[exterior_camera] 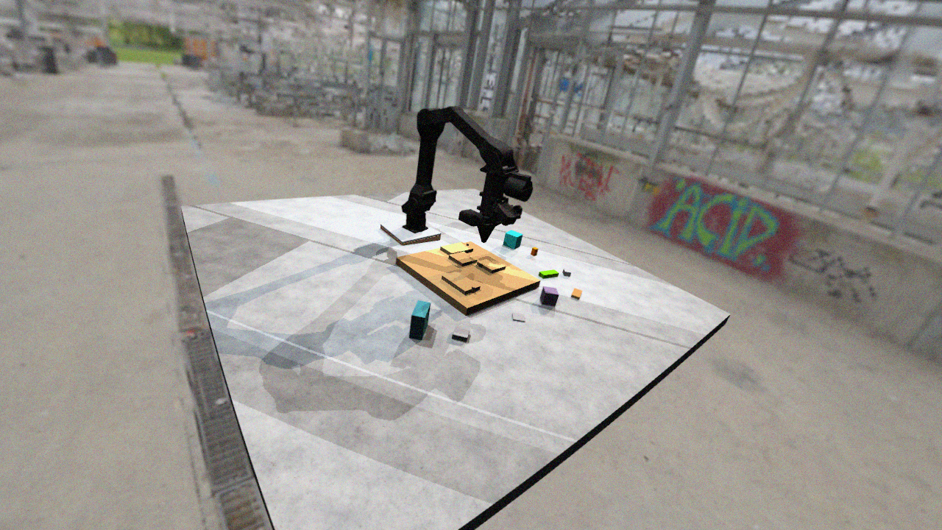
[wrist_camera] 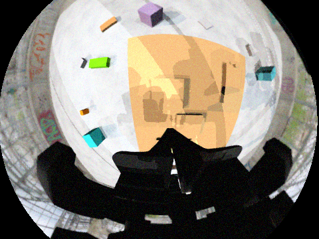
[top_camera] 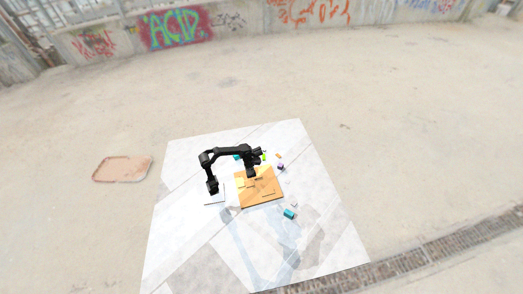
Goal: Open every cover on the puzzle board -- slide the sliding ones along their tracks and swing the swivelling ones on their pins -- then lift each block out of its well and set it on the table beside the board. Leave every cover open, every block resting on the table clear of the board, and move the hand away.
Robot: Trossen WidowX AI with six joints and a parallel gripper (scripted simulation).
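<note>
Covers and wells: progress unclear
Gripper pressed together, empty, above the puzzle board; raised covers sit on it, open or closed I cannot tell, so opening likely remains

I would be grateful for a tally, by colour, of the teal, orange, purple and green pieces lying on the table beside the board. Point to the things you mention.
Teal pieces [top_camera: 236,157] [top_camera: 288,213] [exterior_camera: 512,239] [exterior_camera: 420,320] [wrist_camera: 94,137] [wrist_camera: 265,74]: 2
Orange pieces [top_camera: 278,155] [exterior_camera: 533,251] [exterior_camera: 576,293] [wrist_camera: 84,111] [wrist_camera: 108,24]: 2
Purple piece [top_camera: 280,166] [exterior_camera: 549,296] [wrist_camera: 150,14]: 1
Green piece [top_camera: 263,157] [exterior_camera: 547,273] [wrist_camera: 99,62]: 1
Total: 6
</note>
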